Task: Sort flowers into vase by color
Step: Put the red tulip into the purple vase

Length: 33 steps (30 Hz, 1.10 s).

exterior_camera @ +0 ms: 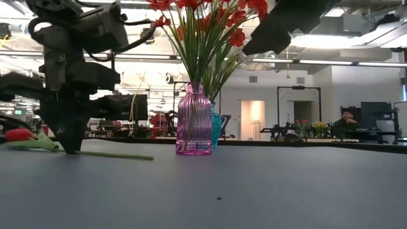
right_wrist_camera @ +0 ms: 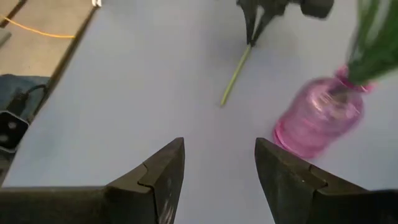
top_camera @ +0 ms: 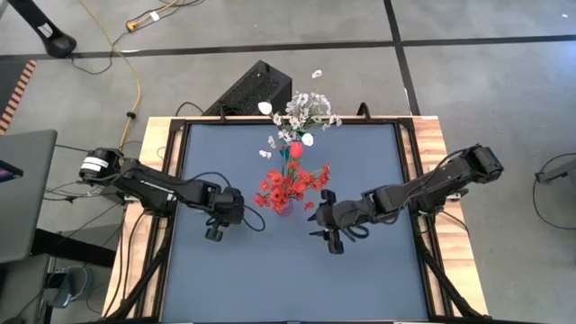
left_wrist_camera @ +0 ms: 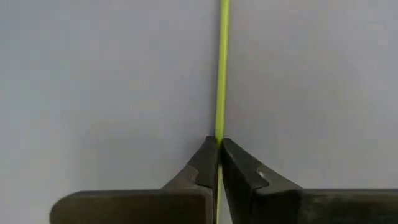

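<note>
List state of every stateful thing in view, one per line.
left pincer: shut on the green stem, down at the table
green stem: lying flat on the table, pinched
right pincer: open, empty, off the table
pink vase: upright, holding red flowers
teal vase: upright behind the pink one
</note>
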Motion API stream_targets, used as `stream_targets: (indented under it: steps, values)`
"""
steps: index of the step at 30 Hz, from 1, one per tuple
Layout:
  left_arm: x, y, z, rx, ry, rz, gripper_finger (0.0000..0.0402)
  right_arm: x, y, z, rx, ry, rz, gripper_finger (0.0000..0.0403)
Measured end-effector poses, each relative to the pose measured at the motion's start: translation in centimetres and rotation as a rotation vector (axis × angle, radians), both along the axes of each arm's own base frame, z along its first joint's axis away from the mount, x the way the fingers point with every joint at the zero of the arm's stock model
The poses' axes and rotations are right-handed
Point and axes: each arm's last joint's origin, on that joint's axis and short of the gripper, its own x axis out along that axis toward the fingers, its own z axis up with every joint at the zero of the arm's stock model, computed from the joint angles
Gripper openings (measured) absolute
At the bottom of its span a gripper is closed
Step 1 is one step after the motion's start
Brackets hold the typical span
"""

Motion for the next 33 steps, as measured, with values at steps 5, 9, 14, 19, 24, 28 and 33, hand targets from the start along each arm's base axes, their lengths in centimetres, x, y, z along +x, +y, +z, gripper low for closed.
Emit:
stream_targets:
  steps: [5,9,14,19,24,28,33]
  values:
    - [2.1,-1.0,3.0,-0.155,-0.082,0.062,0.0,1.2,1.9,-2.1,-0.078,-0.006,0.099,0.022]
    - [3.3,-2.0,4.9,-0.225,-0.144,0.022,0.0,2.7,3.3,-4.3,-0.144,-0.03,0.174,0.022]
    - [4.0,-3.6,5.9,-0.264,-0.216,0.003,0.0,4.7,4.2,-4.7,-0.134,-0.066,0.175,0.022]
    - [4.3,-5.0,5.7,-0.221,-0.268,0.055,0.0,4.9,5.1,-4.7,-0.121,-0.072,0.187,0.022]
    - [4.4,-7.0,5.6,-0.147,-0.355,-0.042,0.0,4.4,5.7,-4.8,-0.177,-0.065,0.2,0.022]
    - [5.1,-8.2,6.1,-0.098,-0.488,-0.057,0.0,4.5,5.9,-5.3,-0.224,-0.059,0.194,0.022]
    - [5.2,-8.2,6.2,-0.073,-0.498,-0.005,0.0,4.6,6.0,-5.7,-0.26,-0.059,0.193,0.022]
